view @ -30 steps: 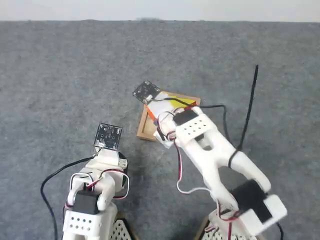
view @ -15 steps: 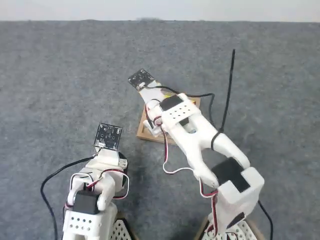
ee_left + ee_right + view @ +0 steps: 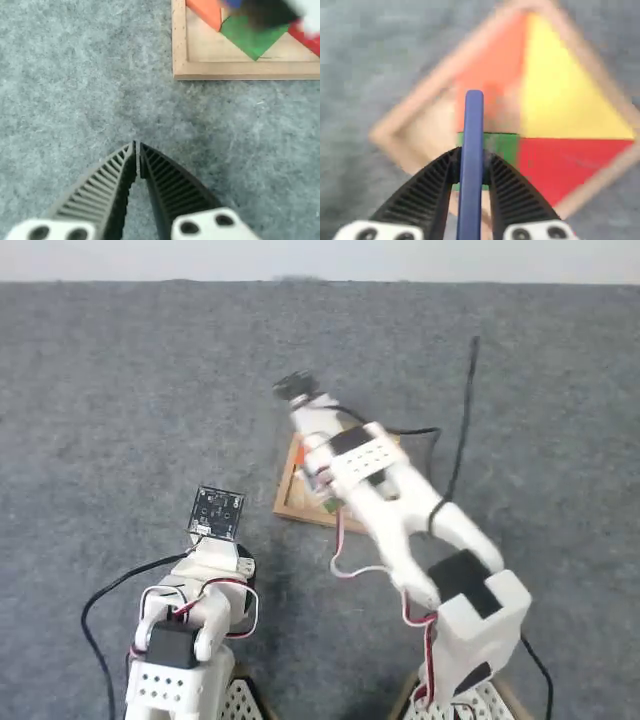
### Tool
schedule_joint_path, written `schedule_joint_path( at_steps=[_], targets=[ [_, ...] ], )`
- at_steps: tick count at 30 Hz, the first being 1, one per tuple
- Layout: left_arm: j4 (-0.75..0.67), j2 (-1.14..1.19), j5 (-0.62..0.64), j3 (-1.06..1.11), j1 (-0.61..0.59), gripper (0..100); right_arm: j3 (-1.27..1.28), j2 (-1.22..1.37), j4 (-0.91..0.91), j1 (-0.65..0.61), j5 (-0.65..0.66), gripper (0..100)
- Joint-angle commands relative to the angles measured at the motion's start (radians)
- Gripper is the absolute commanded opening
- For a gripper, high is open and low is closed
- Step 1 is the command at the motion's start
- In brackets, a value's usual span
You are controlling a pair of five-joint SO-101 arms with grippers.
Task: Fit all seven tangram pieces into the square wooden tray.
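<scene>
Left gripper (image 3: 137, 148) is held pressed together, empty, low over grey carpet (image 3: 75, 75), near the wooden tray (image 3: 179, 45). A blue piece (image 3: 474, 107) is pinched edge-on by the right gripper (image 3: 471, 157) above the tray. Orange (image 3: 492, 75), yellow (image 3: 560, 95), red (image 3: 555, 160) and green (image 3: 506, 143) pieces are seated inside.

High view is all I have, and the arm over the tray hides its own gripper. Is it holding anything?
Observer: Yes. The right gripper is shut on a blue piece, held on edge between its fingers.
Operator: What's already in the tray?
Observer: The wooden tray holds an orange piece, a yellow piece, a red piece and a green piece.
Operator: And the other arm's gripper?
Observer: The left gripper is shut and empty, over the carpet, apart from the tray's corner.
</scene>
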Motion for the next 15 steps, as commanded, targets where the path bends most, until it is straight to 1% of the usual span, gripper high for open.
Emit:
schedule_joint_path(
  at_steps=[1, 5, 7, 11, 13, 15],
  targets=[
    [0.006, -0.012, 0.012, -0.013, 0.002, 1, -0.057, -0.018, -0.031, 0.039, -0.014, 2.0],
    [0.006, -0.012, 0.012, -0.013, 0.002, 1, -0.057, -0.015, -0.047, 0.027, 0.034, 2.6],
    [0.006, -0.012, 0.012, -0.013, 0.002, 1, -0.058, -0.002, -0.044, 0.028, 0.038, 7.2],
    [0.006, -0.012, 0.012, -0.013, 0.002, 1, -0.058, 0.027, -0.047, 0.028, 0.041, 20.7],
    [0.006, -0.012, 0.012, -0.013, 0.002, 1, -0.058, 0.028, -0.05, 0.024, 0.043, 24.0],
    [0.006, -0.012, 0.012, -0.013, 0.002, 1, -0.058, 0.024, -0.05, 0.022, 0.043, 24.5]
  ],
)
